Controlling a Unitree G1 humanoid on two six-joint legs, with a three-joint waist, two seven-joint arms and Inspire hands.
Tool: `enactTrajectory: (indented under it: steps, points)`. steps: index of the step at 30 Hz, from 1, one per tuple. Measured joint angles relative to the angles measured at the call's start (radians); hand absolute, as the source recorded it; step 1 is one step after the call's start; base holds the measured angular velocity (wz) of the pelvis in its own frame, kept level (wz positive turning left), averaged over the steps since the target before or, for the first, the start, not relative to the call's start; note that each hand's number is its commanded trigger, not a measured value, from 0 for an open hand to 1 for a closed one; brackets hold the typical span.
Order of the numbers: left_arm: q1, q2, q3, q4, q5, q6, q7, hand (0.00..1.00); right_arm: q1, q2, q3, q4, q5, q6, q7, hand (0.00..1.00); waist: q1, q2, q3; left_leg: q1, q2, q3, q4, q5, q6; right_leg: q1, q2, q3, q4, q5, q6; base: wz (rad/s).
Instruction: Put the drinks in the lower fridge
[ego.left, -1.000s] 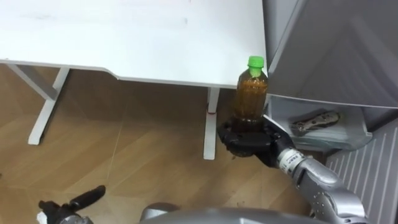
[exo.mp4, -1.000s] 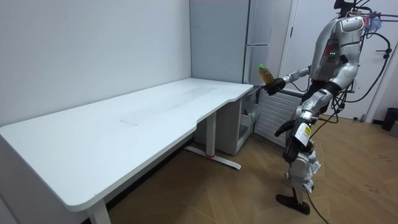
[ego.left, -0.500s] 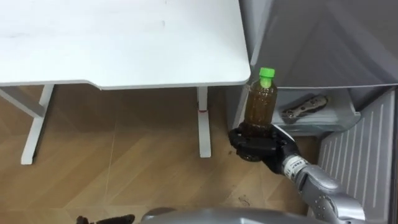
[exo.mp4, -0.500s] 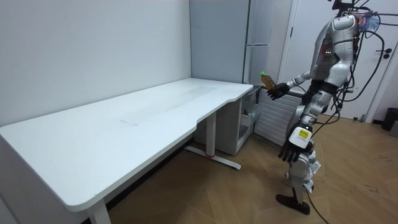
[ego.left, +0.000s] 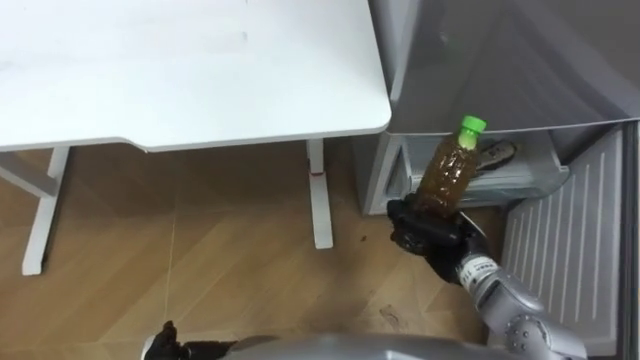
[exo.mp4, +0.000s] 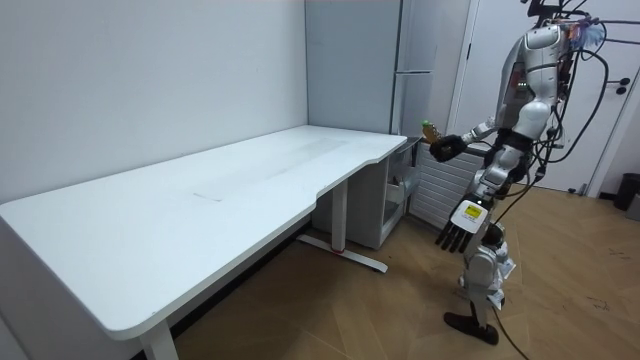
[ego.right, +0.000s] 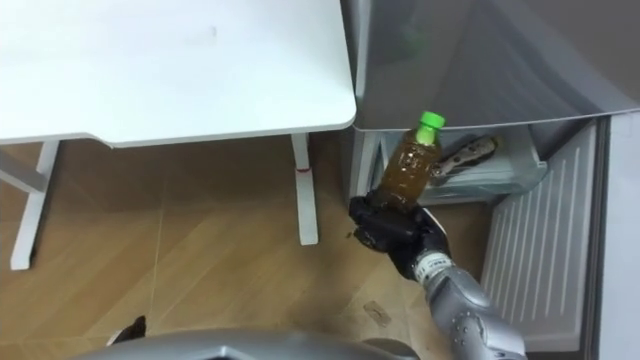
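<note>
An amber drink bottle (ego.left: 446, 178) with a green cap leans toward the fridge, and my right hand (ego.left: 425, 233) is shut round its lower part. It hangs in the air just in front of the open lower compartment (ego.left: 520, 182) of the grey fridge (exo.mp4: 400, 90). In the room view the bottle (exo.mp4: 428, 128) and the right hand (exo.mp4: 443, 147) are held out at waist height toward the fridge. My left hand (exo.mp4: 455, 227) hangs low at my side with straight, spread fingers. I stand on the wooden floor facing the fridge.
The lower fridge door (ego.left: 565, 245) stands open to the right, its ribbed white inside showing. A wrapped item (ego.left: 498, 154) lies on the shelf inside. The white table (ego.left: 180, 70) reaches up to the fridge's left side, with one leg (ego.left: 318, 195) close by.
The head camera has swung toward the fridge. The bottle has gone from upright to leaning toward the open compartment and is nearer to it. My left hand has swung forward.
</note>
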Motion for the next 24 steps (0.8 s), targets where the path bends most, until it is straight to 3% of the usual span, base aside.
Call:
enactTrajectory:
  steps: [10, 15, 19, 24]
  points:
    - [0.006, 0.008, 0.041, 0.006, 0.057, 0.013, -0.057, 0.0, -0.016, -0.002, -0.078, 0.031, 0.412, -0.011, -0.077, 1.0, 0.005, -0.006, 0.0042, 0.003, 0.0, 0.0, 0.004, 0.0, 0.0, 0.005, 0.0, 0.0, 0.0, 0.0, 0.0, 0.0]
    - [0.024, 0.025, 0.046, 0.005, 0.134, 0.042, -0.083, 0.0, -0.062, -0.036, -0.12, 0.072, 0.55, -0.023, -0.11, 1.0, -0.002, -0.013, 0.0096, -0.003, 0.0, -0.013, 0.003, 0.0, 0.0, 0.006, 0.0, -0.01, 0.001, 0.0, 0.0, 0.06]
    - [0.038, 0.028, 0.05, -0.013, 0.246, 0.092, -0.112, 0.0, -0.181, -0.065, -0.214, 0.174, 0.637, -0.027, -0.158, 1.0, -0.003, -0.016, 0.0096, -0.032, -0.001, -0.015, 0.028, 0.0, 0.0, -0.01, -0.002, -0.016, 0.001, 0.0, 0.0, 0.05]
    - [0.013, 0.031, 0.05, -0.04, 0.258, 0.127, -0.127, 0.0, -0.37, -0.112, -0.269, 0.295, 0.669, -0.05, -0.176, 1.0, -0.015, -0.011, 0.0063, -0.107, -0.001, -0.03, 0.071, 0.001, 0.0, -0.059, -0.003, -0.035, 0.012, 0.002, -0.003, 0.14]
